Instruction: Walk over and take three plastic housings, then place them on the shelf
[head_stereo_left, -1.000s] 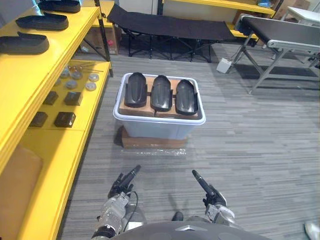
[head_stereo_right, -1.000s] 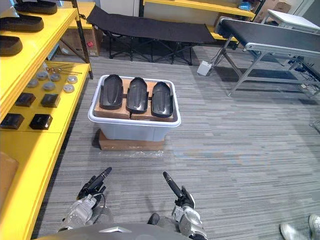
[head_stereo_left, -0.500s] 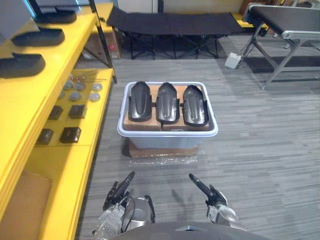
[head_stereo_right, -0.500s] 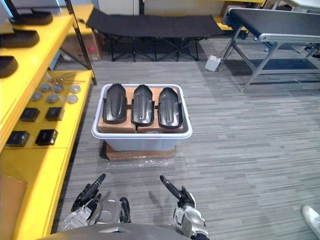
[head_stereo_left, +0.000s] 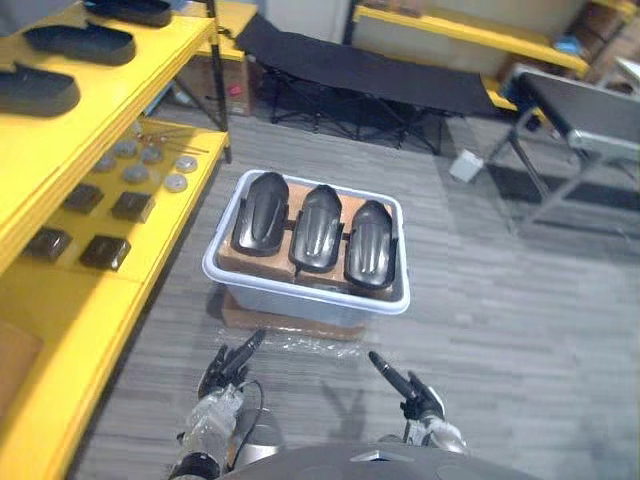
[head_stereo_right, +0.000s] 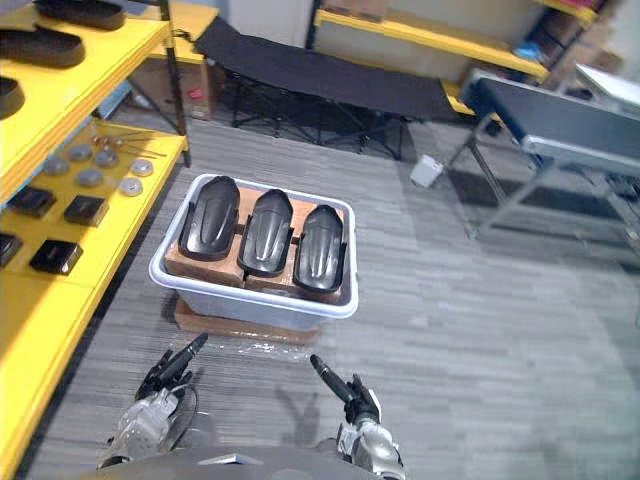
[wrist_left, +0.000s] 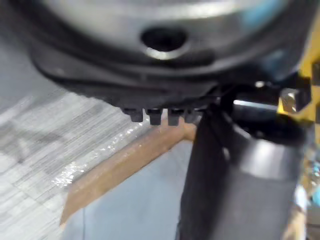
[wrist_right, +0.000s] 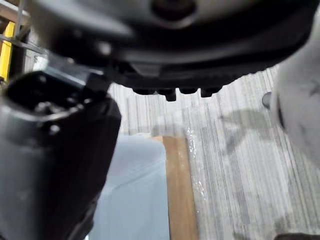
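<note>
Both robot hands are low in the head views, the left robot hand (head_stereo_left: 226, 368) and the right robot hand (head_stereo_left: 410, 395) each with fingers straight and apart, holding nothing. Just ahead of their fingertips a white plastic bin (head_stereo_left: 310, 308) stands on a flat brown cardboard sheet (head_stereo_left: 285, 325) on the grey striped carpet floor (head_stereo_left: 500, 330). Three dark grey plastic housings (head_stereo_left: 317, 225) lie side by side in the bin on brown blocks (head_stereo_left: 243, 256). Out past the left robot hand runs a yellow shelf (head_stereo_left: 60, 135), its upper level bearing similar black housings (head_stereo_left: 35, 88), its lower level small black boxes (head_stereo_left: 105, 252) and round metal discs (head_stereo_left: 150, 165). Far beyond the bin stand a black folding cot (head_stereo_left: 370, 75) and a grey-framed conveyor (head_stereo_left: 590, 110).
</note>
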